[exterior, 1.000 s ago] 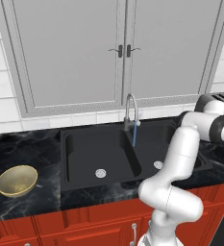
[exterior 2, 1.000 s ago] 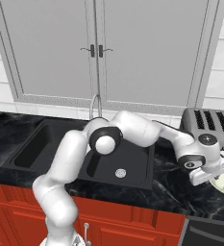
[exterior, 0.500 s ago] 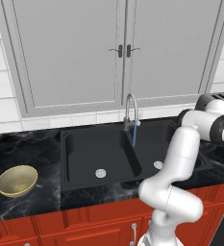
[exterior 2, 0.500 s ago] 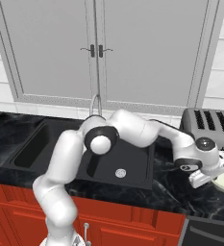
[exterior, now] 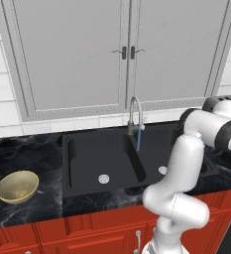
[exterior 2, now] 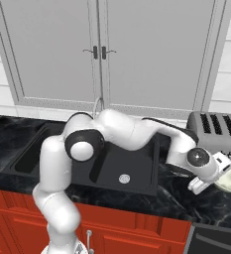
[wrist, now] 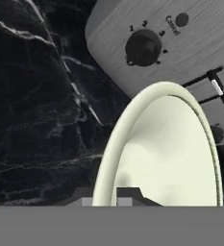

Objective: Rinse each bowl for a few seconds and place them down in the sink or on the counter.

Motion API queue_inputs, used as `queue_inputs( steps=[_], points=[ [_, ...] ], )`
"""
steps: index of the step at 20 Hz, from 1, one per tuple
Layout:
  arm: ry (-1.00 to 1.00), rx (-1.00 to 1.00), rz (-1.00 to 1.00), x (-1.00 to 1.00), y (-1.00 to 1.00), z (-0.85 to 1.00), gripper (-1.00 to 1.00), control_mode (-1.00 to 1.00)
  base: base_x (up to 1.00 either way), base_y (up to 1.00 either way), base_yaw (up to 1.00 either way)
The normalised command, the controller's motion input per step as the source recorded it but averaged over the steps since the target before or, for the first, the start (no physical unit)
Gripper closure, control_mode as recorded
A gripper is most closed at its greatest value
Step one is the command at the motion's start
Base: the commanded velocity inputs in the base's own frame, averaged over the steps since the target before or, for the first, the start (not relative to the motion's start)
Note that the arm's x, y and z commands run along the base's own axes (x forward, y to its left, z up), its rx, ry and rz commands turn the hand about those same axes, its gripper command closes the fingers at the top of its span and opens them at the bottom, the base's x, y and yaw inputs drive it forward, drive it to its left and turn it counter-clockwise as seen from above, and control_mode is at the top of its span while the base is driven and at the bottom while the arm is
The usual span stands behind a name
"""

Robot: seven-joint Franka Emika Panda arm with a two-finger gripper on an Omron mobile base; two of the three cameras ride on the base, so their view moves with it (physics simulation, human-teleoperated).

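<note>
The gripper (exterior 2: 202, 184) reaches far out over the right end of the surface (exterior 2: 18, 130), its two dark fingertips (wrist: 128, 193) straddling the rim of the cream bowl (wrist: 164, 153) — one inside, one outside — though whether they actually pinch the rim is hard to tell, since only the tips show. Just beyond the bowl stands the toaster (wrist: 180, 38), its dial facing the gripper. The tan bowl (exterior: 17, 186) sits well away from the gripper, on the surface past the far side of the sink (exterior: 102, 158) — the faucet (exterior: 135, 114) rises between its basins.
</note>
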Motion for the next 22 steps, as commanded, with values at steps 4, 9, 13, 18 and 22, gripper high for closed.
queue_inputs(
  steps=[4, 9, 13, 18, 22],
  points=[
    [-0.15, -0.14, 0.18, -0.28, 0.31, 0.48, 1.00, -1.00, 0.00, 0.00, 0.00],
    [-0.04, -0.09, 0.25, -0.18, 0.26, 0.55, 1.00, -1.00, 0.00, 0.00, 0.00],
    [0.00, -0.07, 0.26, -0.11, 0.22, 0.58, 1.00, -1.00, 0.00, 0.00, 0.00],
    [0.04, -0.04, 0.27, -0.08, 0.11, 0.61, 1.00, -1.00, 0.00, 0.00, 0.00],
    [0.05, -0.02, 0.27, -0.13, 0.02, 0.61, 1.00, -1.00, 0.00, 0.00, 0.00]
  ],
)
